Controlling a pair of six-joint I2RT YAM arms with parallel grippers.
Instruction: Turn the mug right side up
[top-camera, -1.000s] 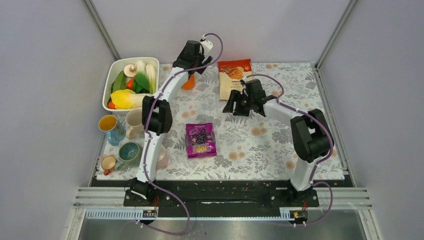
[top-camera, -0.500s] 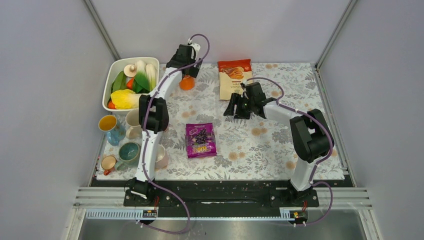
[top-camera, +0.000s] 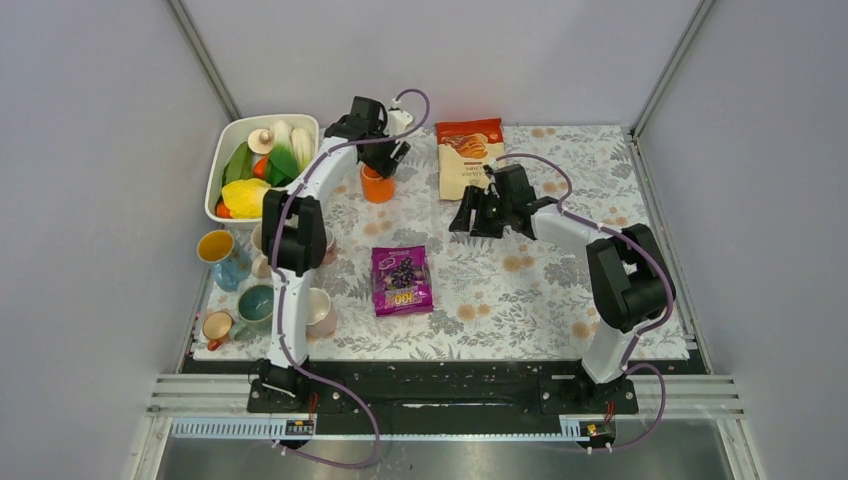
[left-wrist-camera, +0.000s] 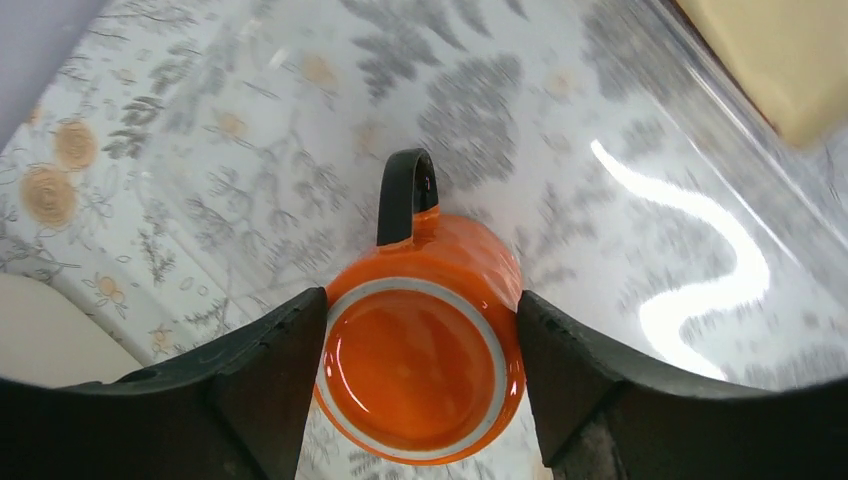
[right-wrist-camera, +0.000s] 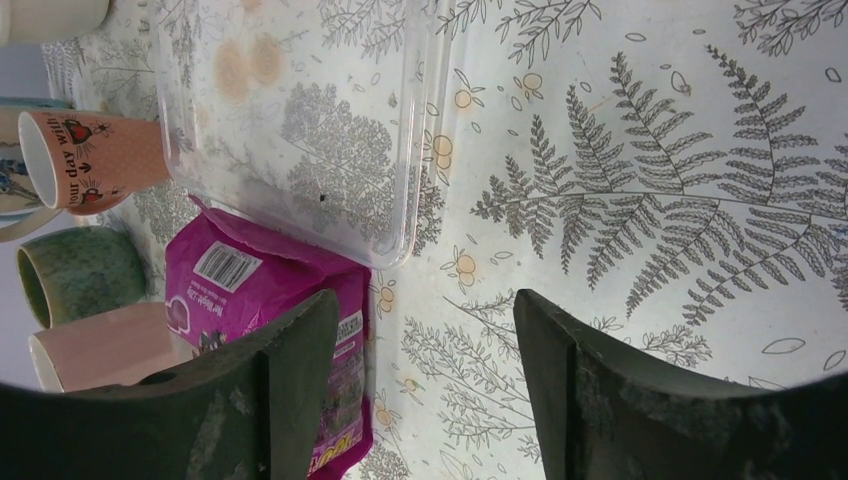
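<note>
The orange mug (left-wrist-camera: 420, 375) with a black handle (left-wrist-camera: 405, 195) sits between the two fingers of my left gripper (left-wrist-camera: 420, 300), which is shut on its sides. In the left wrist view its pale-ringed round end faces the camera and the handle points away. In the top view the mug (top-camera: 377, 185) hangs just below the left gripper (top-camera: 384, 160) at the back left of the mat; I cannot tell whether it touches the mat. My right gripper (top-camera: 471, 216) is open and empty over the middle of the mat, also seen in the right wrist view (right-wrist-camera: 425, 300).
A white tub of vegetables (top-camera: 228, 140) stands at the back left. An orange snack bag (top-camera: 468, 155) lies at the back, a purple bag (top-camera: 401, 281) in the middle. Several mugs (top-camera: 222, 255) stand along the left edge. A clear plastic tray (right-wrist-camera: 300, 130) lies by the purple bag (right-wrist-camera: 250, 290).
My left gripper has turned and moved a little nearer and lower over the mat. The right arm has hardly moved.
</note>
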